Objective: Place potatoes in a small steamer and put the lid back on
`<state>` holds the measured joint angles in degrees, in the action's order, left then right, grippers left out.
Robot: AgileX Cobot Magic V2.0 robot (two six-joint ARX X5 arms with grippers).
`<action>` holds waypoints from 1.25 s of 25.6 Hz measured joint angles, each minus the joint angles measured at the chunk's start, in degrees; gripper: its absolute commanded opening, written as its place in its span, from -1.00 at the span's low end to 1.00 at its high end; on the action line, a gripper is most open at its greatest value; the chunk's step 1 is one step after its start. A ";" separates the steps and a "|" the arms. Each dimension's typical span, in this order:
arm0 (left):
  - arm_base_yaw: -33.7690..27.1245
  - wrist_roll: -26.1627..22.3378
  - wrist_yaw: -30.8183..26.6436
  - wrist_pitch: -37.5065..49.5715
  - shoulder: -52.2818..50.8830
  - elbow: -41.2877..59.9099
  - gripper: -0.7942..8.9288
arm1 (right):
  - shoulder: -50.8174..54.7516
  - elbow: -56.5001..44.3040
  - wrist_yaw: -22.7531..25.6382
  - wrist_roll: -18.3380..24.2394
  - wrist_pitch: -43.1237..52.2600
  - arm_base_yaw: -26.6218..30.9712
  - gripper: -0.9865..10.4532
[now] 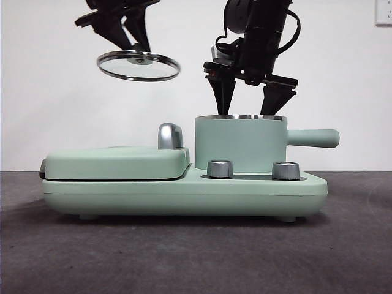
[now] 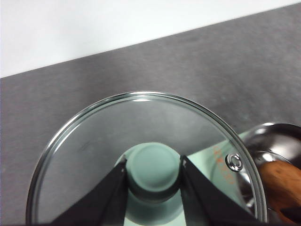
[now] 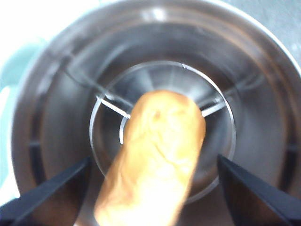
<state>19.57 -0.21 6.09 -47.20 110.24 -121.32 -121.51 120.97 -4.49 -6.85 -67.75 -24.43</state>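
Our potato (image 3: pixel 155 155) lies in the steamer (image 1: pixel 239 144), our right gripper (image 1: pixel 250 98) spread wide and empty above. Our left gripper (image 2: pixel 153 181) grips the lid (image 2: pixel 141 155) by its knob; lidding remains.

White wall (image 1: pixel 343 73); dark grey tabletop (image 1: pixel 184 257).

We see two black arms, the left gripper (image 1: pixel 128 41) showing angular wedge-shaped jaws, the right gripper (image 1: pixel 250 98) tapering to pointed black fingers beneath a boxy body looped by a black cable at two o'clock
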 measured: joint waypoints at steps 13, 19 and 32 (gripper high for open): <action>7.32 0.20 0.00 -1.05 0.00 0.02 -0.81 | 12.96 0.15 0.13 2.19 -8.68 0.52 -0.07; 11.28 -0.22 0.00 -0.87 0.00 0.02 -0.81 | 27.34 -10.19 0.15 2.19 -7.91 0.44 -0.07; 18.78 -0.26 0.02 3.65 3.67 0.00 -0.81 | 82.86 -68.28 0.04 -1.88 16.37 -8.24 -0.07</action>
<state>38.35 -0.47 6.11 -43.55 113.91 -121.32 -38.65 52.69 -4.45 -8.73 -51.37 -32.67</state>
